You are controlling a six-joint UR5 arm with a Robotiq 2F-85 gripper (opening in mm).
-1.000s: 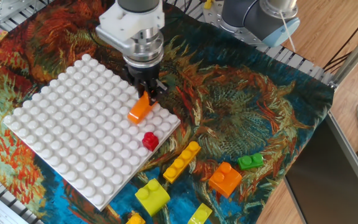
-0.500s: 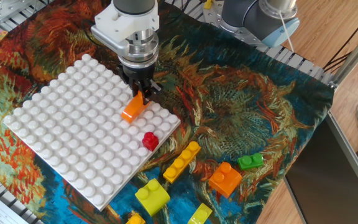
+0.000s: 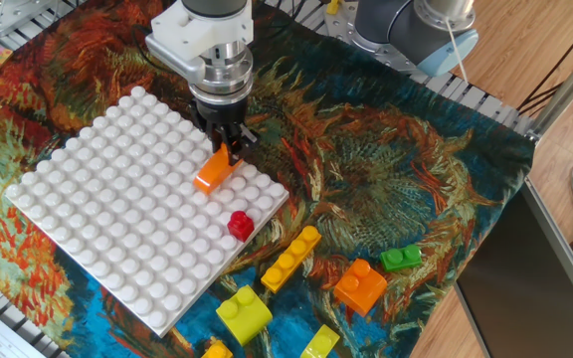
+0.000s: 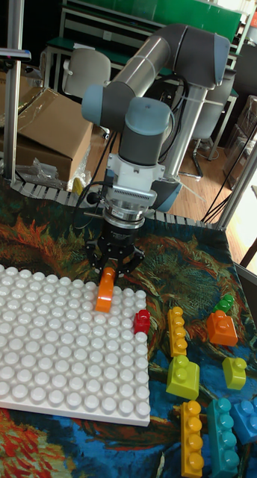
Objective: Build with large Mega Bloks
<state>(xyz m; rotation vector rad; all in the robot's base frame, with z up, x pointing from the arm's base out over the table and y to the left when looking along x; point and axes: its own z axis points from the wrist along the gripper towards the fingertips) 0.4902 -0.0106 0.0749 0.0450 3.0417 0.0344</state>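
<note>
Since one second ago, the pincer (image 3: 223,149) has shifted left and slightly up the picture across the white baseplate (image 3: 97,199), carrying the orange bar brick (image 3: 215,171) with it; over the last half second the position is nearly unchanged. Pincer state: closed on the upper end of the orange bar brick, which hangs tilted, its lower end at or just above the baseplate studs; contact cannot be confirmed. In the tall fixed view the pincer (image 4: 111,270) holds the same brick (image 4: 105,290) near the baseplate's (image 4: 54,351) far right corner area. A red one-stud brick (image 3: 240,225) sits near the baseplate's right edge. Off the plate, on the patterned cloth (image 3: 386,159), lie a yellow bar (image 3: 290,258), an orange brick (image 3: 360,285), a green brick (image 3: 400,258) and a yellow-green brick (image 3: 243,311).
</note>
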